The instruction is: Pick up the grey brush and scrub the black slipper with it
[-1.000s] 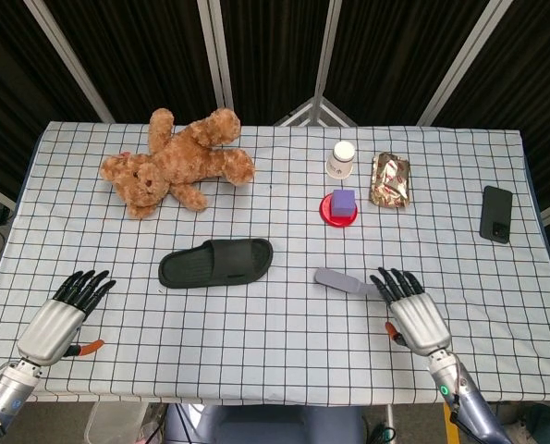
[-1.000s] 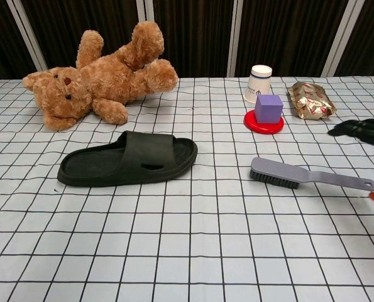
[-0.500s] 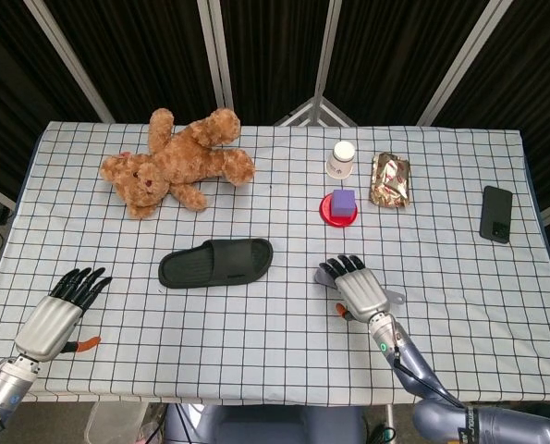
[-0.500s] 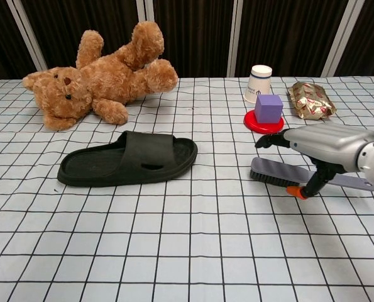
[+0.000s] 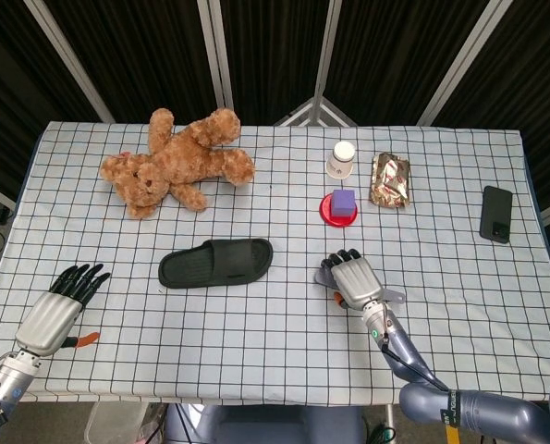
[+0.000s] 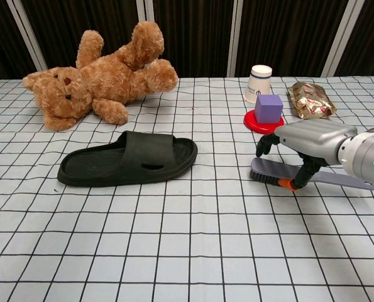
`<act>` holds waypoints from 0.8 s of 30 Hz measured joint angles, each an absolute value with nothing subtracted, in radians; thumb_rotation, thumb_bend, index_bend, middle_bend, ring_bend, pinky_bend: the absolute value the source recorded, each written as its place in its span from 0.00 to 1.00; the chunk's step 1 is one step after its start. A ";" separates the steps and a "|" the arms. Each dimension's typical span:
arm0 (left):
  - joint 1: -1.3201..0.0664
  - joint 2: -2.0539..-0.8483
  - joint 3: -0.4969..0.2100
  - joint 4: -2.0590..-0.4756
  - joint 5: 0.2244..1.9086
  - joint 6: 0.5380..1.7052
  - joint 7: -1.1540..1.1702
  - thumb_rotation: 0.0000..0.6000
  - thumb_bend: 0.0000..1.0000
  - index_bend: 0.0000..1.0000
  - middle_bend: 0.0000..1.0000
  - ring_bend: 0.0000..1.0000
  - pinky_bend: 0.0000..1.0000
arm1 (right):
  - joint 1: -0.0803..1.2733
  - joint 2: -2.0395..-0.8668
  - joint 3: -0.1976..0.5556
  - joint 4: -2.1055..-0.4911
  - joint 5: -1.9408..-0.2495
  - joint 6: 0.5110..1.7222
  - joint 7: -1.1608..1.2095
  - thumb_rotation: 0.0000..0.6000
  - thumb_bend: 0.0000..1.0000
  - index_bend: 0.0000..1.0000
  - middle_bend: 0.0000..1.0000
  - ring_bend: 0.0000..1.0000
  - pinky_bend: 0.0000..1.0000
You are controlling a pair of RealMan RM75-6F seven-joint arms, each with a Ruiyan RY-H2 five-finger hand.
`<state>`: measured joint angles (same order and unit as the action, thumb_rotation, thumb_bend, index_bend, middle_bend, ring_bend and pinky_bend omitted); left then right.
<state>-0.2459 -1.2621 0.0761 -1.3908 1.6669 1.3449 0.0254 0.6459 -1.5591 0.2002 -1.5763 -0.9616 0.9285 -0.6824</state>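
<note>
The black slipper (image 5: 216, 263) (image 6: 127, 159) lies sole down at the middle of the checked table. Right of it lies the grey brush (image 6: 271, 171), bristles down, its handle pointing right. My right hand (image 5: 353, 277) (image 6: 306, 141) is on top of the brush. Its fingers arch over the far side with tips just above the head, and the orange-tipped thumb touches the near side. The brush still lies flat on the cloth. In the head view the handle end (image 5: 397, 297) and part of the brush head show past the hand. My left hand (image 5: 57, 310) rests at the front left edge, fingers stretched out, holding nothing.
A brown teddy bear (image 5: 177, 166) (image 6: 99, 78) lies at the back left. Behind the brush stand a purple cube on a red disc (image 5: 343, 203) (image 6: 268, 108), a paper cup (image 5: 342, 159) (image 6: 258, 83) and a foil packet (image 5: 391, 180) (image 6: 311, 99). A black phone (image 5: 496, 214) lies far right.
My right hand swept left from the brush's handle end onto the brush, then lowered and curled its fingers over it. The brush has not moved. The left hand stayed nearly still.
</note>
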 measured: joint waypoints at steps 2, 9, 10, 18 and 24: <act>-0.246 -1.262 0.077 -1.392 1.668 1.346 0.026 0.91 0.08 0.00 0.00 0.00 0.07 | 0.648 -1.556 0.197 -1.576 -0.965 0.937 -0.674 1.00 0.40 0.29 0.26 0.19 0.19; -0.245 -1.262 0.079 -1.393 1.669 1.347 0.030 0.91 0.08 0.00 0.00 0.00 0.07 | 0.651 -1.544 0.179 -1.575 -0.964 0.947 -0.652 1.00 0.40 0.29 0.27 0.20 0.21; -0.246 -1.263 0.079 -1.393 1.669 1.346 0.031 0.92 0.08 0.00 0.00 0.00 0.07 | 0.651 -1.543 0.177 -1.575 -0.963 0.948 -0.649 1.00 0.40 0.29 0.27 0.20 0.21; -0.247 -1.264 0.083 -1.395 1.673 1.346 0.035 0.91 0.08 0.00 0.00 0.00 0.07 | 0.654 -1.541 0.154 -1.563 -0.957 0.950 -0.628 1.00 0.40 0.29 0.27 0.20 0.21; -0.246 -1.262 0.083 -1.395 1.673 1.349 0.033 0.92 0.08 0.00 0.00 0.00 0.07 | 0.660 -1.540 0.149 -1.560 -0.956 0.954 -0.620 1.00 0.41 0.32 0.29 0.22 0.23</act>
